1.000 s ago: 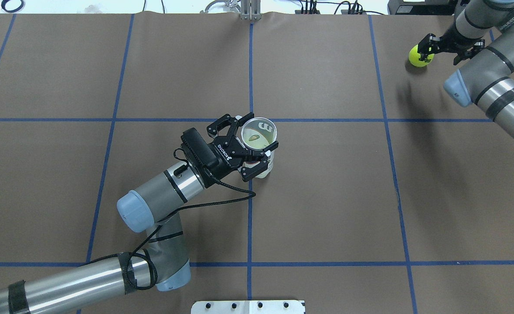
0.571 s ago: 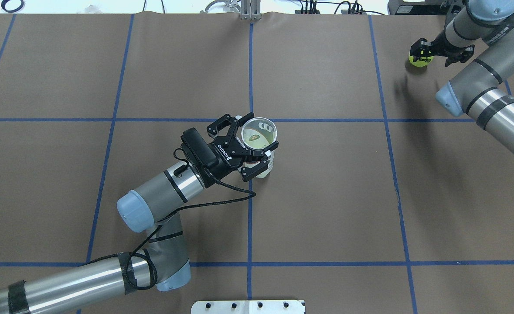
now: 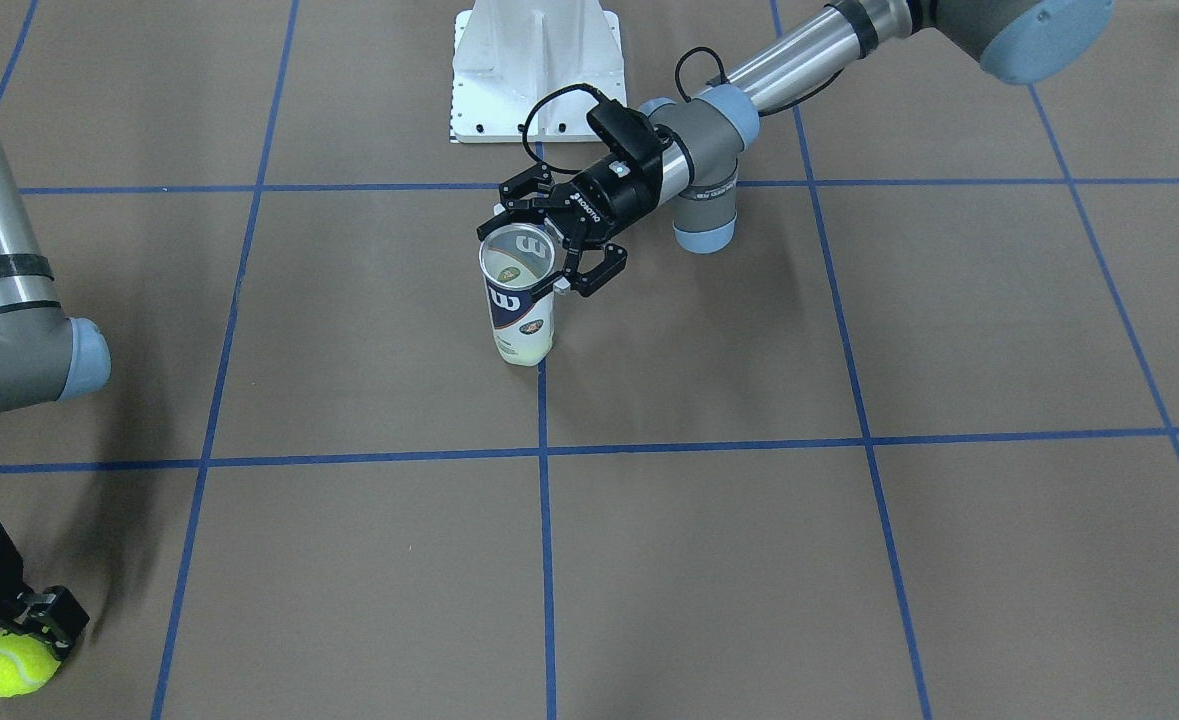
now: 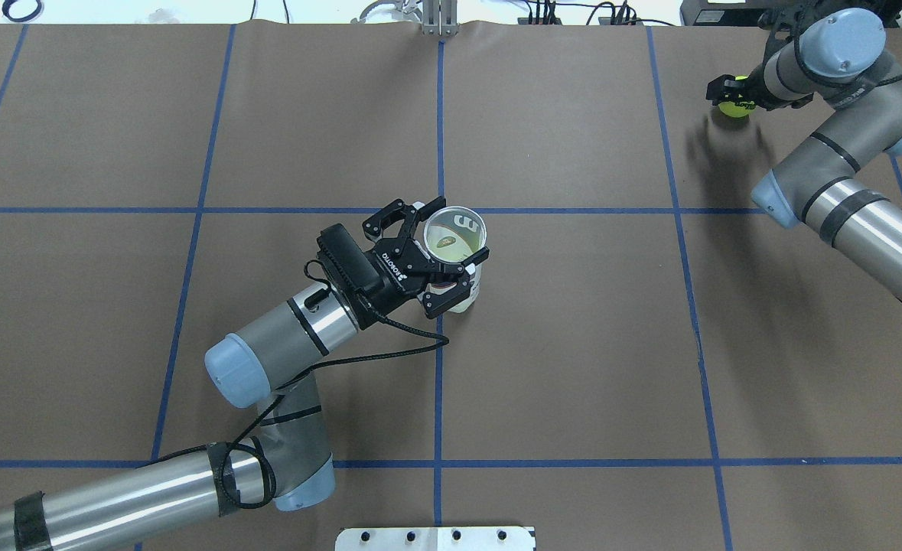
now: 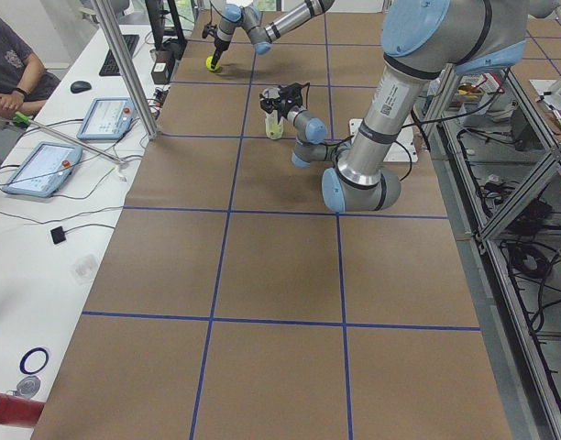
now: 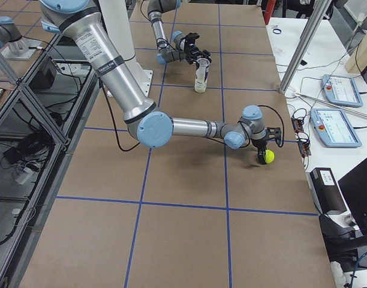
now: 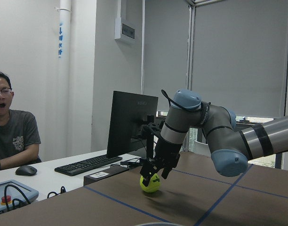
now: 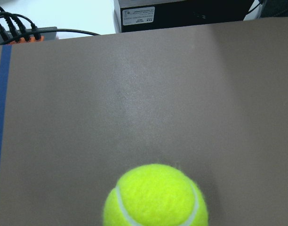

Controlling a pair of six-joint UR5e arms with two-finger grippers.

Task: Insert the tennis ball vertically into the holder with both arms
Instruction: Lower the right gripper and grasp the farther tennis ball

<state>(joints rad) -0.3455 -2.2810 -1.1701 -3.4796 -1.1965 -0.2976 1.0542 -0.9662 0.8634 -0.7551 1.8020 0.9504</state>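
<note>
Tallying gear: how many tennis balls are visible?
1: tennis ball under the right gripper, at the far right corner. The holder looks yellowish at its bottom; another may be hidden.

Bright, even light; soft, blurred shadows fall on the table (image 4: 573, 344); pictures mostly sharp.

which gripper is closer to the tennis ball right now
Right. The right gripper sits directly over the tennis ball near the table's far right corner; the left gripper grips the holder mid-table, well away from it.
</note>
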